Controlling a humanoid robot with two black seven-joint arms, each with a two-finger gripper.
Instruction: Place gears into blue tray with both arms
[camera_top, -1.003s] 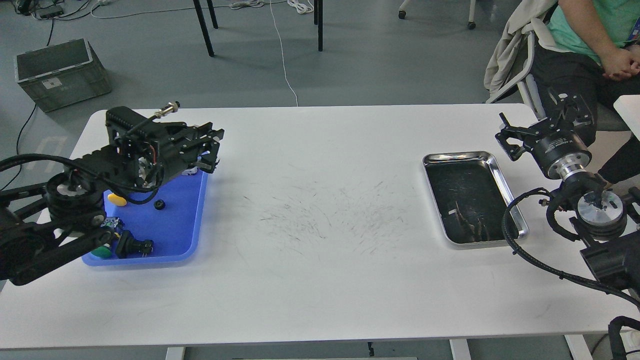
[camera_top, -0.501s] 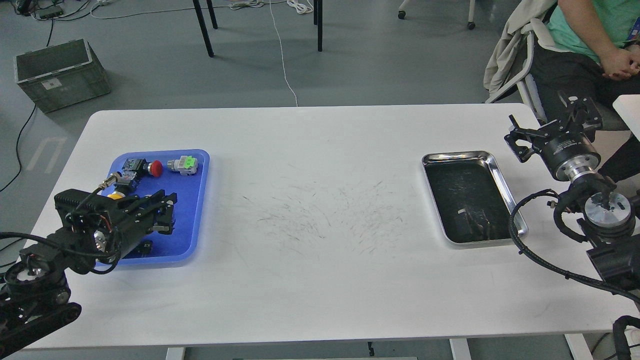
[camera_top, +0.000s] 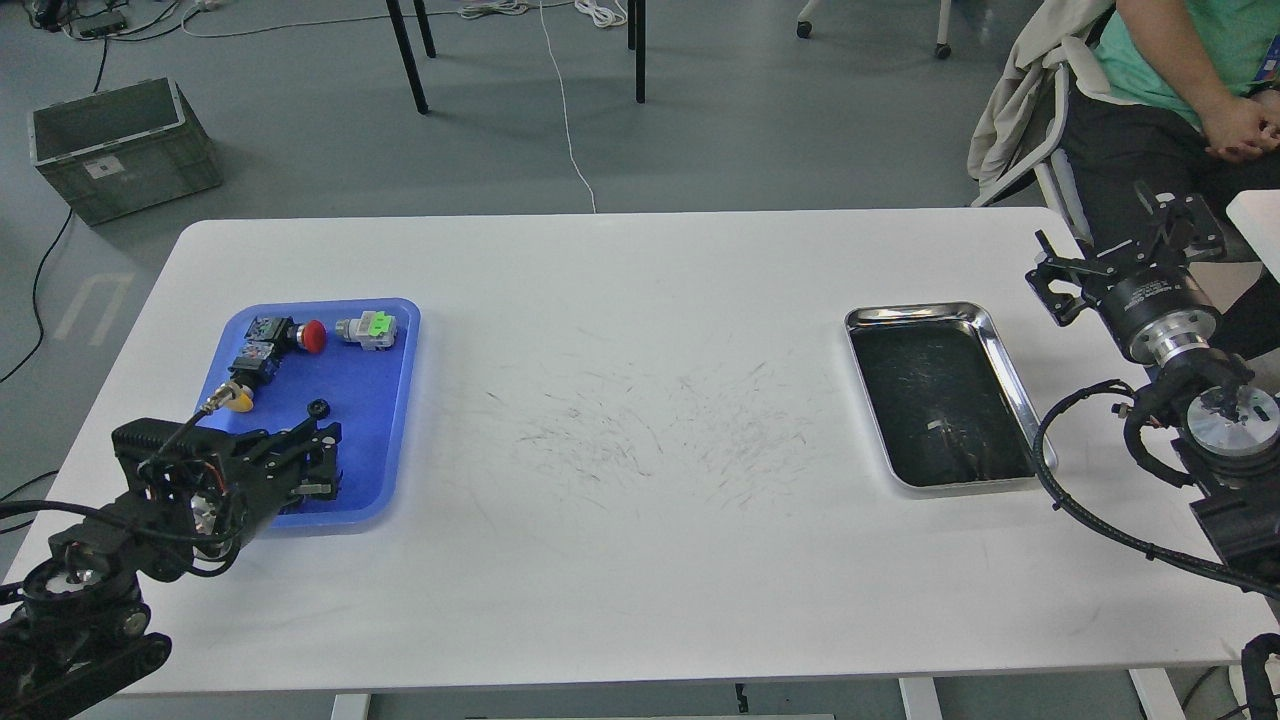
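Black gear (camera_top: 318, 408) now uncovered as left gripper (camera_top: 322, 462) drew back

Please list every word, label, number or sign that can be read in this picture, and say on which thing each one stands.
No text can be read.
White lettering on the black ring of the right arm: too small to read.
White label on the grey crate on the floor: blurred.
Blue tray, steel tray and table: no lettering visible.
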